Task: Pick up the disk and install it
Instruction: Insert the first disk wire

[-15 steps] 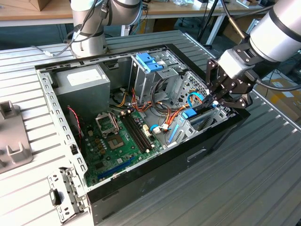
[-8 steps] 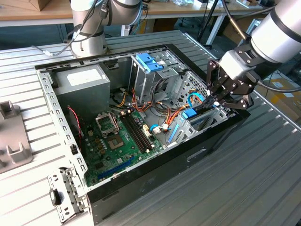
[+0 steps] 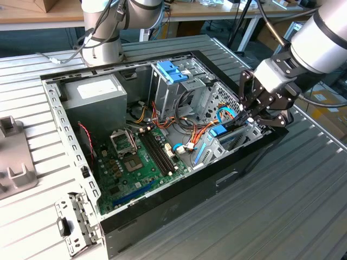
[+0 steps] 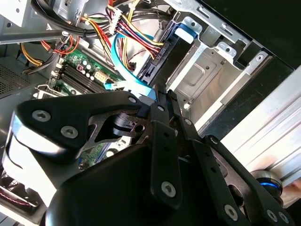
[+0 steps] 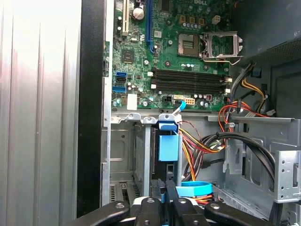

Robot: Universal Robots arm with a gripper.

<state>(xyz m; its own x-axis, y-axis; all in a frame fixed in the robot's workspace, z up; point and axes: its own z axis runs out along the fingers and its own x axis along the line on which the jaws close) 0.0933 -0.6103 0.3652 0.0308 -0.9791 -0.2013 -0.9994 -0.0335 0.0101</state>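
Jaws narrow, seemingly pinching upright disk (image 5: pixel 168 146) in drive bay (image 5: pixel 123 141); keep rails square to bay walls, press straight, clear of cables (image 5: pixel 203 140).

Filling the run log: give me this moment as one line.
stage: install | disk: upright in drive bay, blue tab up | pincer: at disk's end, inside open case | motherboard: beyond bay

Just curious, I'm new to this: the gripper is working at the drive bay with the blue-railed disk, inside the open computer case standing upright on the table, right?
Nearly. In the exterior view the computer case lies on its side, open upward; the gripper is at the disk.
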